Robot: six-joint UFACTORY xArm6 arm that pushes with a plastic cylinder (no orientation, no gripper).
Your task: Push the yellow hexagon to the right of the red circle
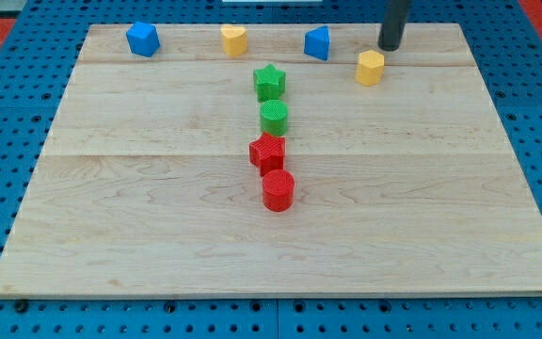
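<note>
My tip (390,47) sits near the view's top, just above and a bit to the right of the yellow hexagon (370,68). It is close to the block, but I cannot tell if it touches it. My end effector is only a plain rod, so it has nothing to open or close and it holds nothing.

The yellow hexagon is far up on the counter (111,217). The red circle (278,190) is well below it, at the bottom of a line of blocks in the middle: a green star (269,82), a green circle (274,118) and a red star (267,152).

I think the push is just about to start. Next the hexagon needs to slide down and a bit left, stopping beside the red circle on the view's right, without bumping it
</note>
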